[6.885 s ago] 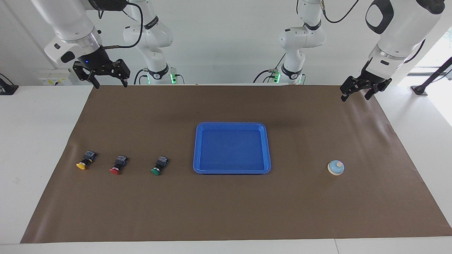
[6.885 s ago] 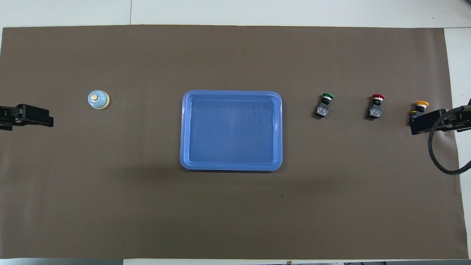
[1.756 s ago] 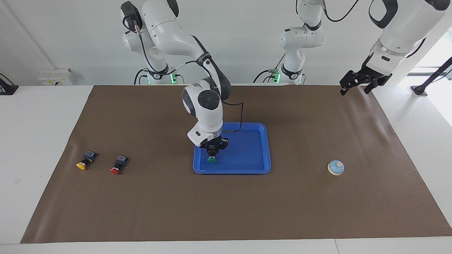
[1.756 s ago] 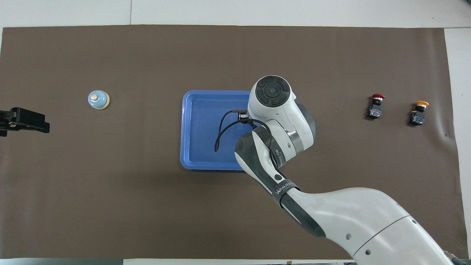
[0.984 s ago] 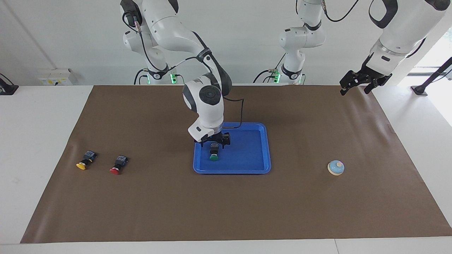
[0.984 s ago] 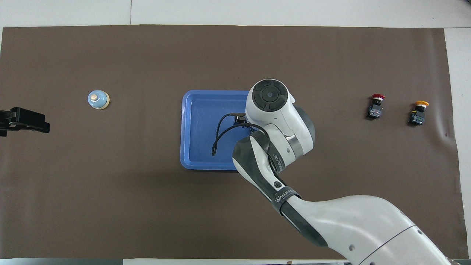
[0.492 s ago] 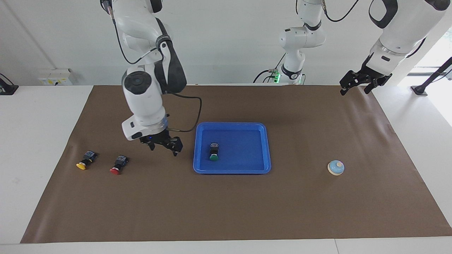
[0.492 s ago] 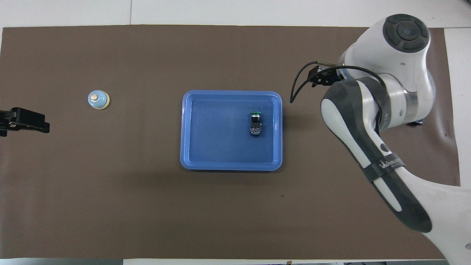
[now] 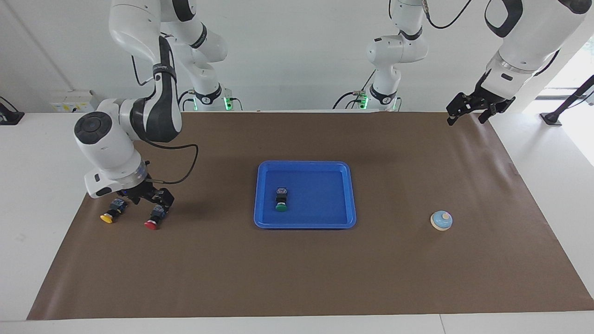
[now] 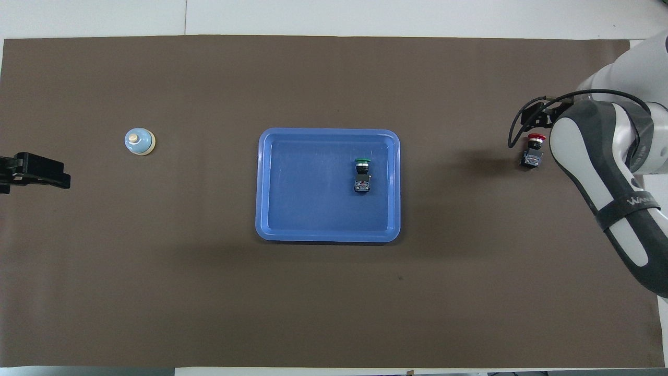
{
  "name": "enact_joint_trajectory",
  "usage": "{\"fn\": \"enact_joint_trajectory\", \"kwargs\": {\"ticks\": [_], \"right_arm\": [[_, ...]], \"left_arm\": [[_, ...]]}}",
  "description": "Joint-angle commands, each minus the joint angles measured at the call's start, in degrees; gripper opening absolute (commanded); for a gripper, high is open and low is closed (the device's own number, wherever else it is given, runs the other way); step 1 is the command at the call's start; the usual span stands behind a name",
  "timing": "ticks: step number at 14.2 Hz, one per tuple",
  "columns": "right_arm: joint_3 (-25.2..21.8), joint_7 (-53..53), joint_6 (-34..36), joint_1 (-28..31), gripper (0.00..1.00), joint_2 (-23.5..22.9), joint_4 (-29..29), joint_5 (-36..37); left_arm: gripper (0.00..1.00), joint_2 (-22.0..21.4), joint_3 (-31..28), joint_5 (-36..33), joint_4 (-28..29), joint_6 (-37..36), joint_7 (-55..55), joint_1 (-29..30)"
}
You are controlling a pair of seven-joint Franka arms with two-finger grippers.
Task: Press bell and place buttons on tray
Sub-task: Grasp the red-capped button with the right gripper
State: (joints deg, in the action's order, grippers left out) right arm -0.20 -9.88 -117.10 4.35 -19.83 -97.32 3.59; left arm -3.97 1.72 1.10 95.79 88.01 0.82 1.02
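Note:
The blue tray (image 9: 350, 195) lies mid-mat, also in the overhead view (image 10: 261, 183). The green button (image 9: 280, 201) lies on its side in it (image 10: 361, 175). The red button (image 9: 154, 218) and the yellow button (image 9: 109, 212) lie on the mat toward the right arm's end. My right gripper (image 9: 144, 198) is open and empty, well above the mat, near the red button. In the overhead view the red button (image 10: 533, 151) shows; the arm hides the yellow one. The bell (image 9: 441, 220) (image 10: 139, 141) stands toward the left arm's end. My left gripper (image 9: 468, 112) waits open, raised.
A brown mat (image 9: 297, 278) covers the table, with white table top (image 9: 41, 185) around it. The right arm's cable (image 9: 185, 167) hangs beside its wrist. The left gripper (image 10: 34, 172) shows at the overhead view's edge, beside the bell.
The right gripper has moved from beside the tray toward the right arm's end and now hangs near the red button. The green button stays in the tray. The left arm has not moved.

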Motion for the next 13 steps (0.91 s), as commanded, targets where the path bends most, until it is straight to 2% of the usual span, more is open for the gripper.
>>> {"fn": "enact_joint_trajectory", "kwargs": {"ticks": [1, 6, 10, 11, 13], "right_arm": [[0.9, 2.7, -6.2, 2.5, 1.0, 0.7, -6.3, 0.6], [0.9, 3.1, -16.5, 2.7, 1.0, -1.2, -11.9, 0.6], [0.9, 3.2, -21.3, 2.7, 1.0, -1.3, -15.2, 0.6], [0.9, 3.3, -21.6, 2.7, 0.91, -1.3, -15.6, 0.6], [0.9, 4.4, -21.3, 2.7, 0.31, -1.2, -15.7, 0.6]], "left_arm": [[1.0, -0.2, -0.2, 0.0, -0.5, -0.7, 0.3, -0.1], [1.0, -0.2, -0.2, 0.0, -0.5, -0.7, 0.3, -0.1], [1.0, -0.2, -0.2, 0.0, -0.5, -0.7, 0.3, -0.1], [1.0, -0.2, -0.2, 0.0, -0.5, -0.7, 0.3, -0.1], [1.0, -0.2, -0.2, 0.0, -0.5, -0.7, 0.3, -0.1]]}}
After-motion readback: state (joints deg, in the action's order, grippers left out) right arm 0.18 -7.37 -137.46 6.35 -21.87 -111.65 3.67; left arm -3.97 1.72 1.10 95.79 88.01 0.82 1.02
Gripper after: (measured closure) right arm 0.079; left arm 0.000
